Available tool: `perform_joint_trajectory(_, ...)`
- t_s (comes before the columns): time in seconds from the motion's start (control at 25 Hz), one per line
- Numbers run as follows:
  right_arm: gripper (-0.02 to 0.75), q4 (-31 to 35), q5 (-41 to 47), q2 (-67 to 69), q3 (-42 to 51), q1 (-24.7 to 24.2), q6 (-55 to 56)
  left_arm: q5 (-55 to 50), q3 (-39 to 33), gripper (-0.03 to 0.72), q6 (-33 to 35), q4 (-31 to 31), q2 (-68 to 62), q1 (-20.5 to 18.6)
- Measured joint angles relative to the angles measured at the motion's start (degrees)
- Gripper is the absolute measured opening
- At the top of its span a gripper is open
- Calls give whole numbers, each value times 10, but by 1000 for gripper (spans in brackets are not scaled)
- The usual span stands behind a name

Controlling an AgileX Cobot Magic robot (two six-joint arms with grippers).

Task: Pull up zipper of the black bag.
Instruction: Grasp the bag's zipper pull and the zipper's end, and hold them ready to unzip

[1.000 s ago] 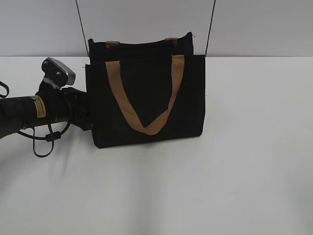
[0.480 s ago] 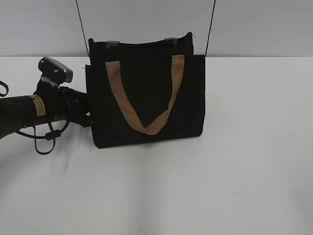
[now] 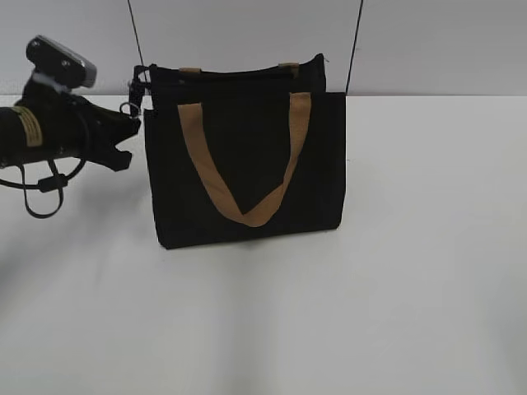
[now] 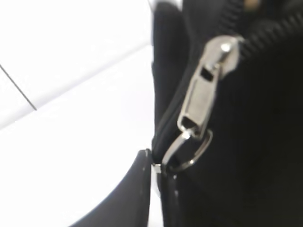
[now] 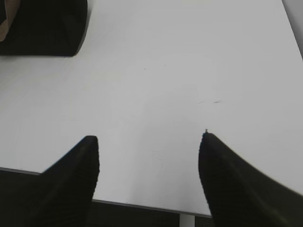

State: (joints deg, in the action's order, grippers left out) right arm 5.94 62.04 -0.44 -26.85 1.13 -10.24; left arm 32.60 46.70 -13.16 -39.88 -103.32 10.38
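Note:
The black bag (image 3: pixel 247 164) stands upright on the white table, its tan strap hanging in a V across its face. My left gripper (image 3: pixel 132 122) is at the bag's top left corner. In the left wrist view its jaws (image 4: pixel 155 166) are shut on the ring of the pull tab of the silver zipper (image 4: pixel 204 97), which sits on the black zip line of the bag (image 4: pixel 255 151). The zipper also shows in the exterior view (image 3: pixel 131 106). My right gripper (image 5: pixel 149 142) is open and empty over bare table, with a corner of the bag (image 5: pixel 42 28) far off.
Two thin dark cords (image 3: pixel 137 41) (image 3: pixel 356 41) run up the wall behind the bag. The white table (image 3: pixel 370 313) spreads in front and to the right. Its near edge (image 5: pixel 142 204) lies under my right gripper.
My left arm has risen from the bag's lower left side to its top left corner, and the zipper pull now shows at its jaws. The bag has stayed put.

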Motion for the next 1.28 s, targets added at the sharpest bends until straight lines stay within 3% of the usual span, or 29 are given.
perform_joint_trajectory(0.28, 503, 0, 0, 0, 0, 0, 0, -30, 0, 22, -23, -2, 92, 4)
perform_joint_trajectory(0.84, 503, 0, 0, 0, 0, 0, 0, -127, 0, 22, -25, -6, 140, 63)
perform_joint_trajectory(1.28, 503, 4, 0, 2, 0, 0, -2, -146, 0, 22, -25, -4, 181, 65)
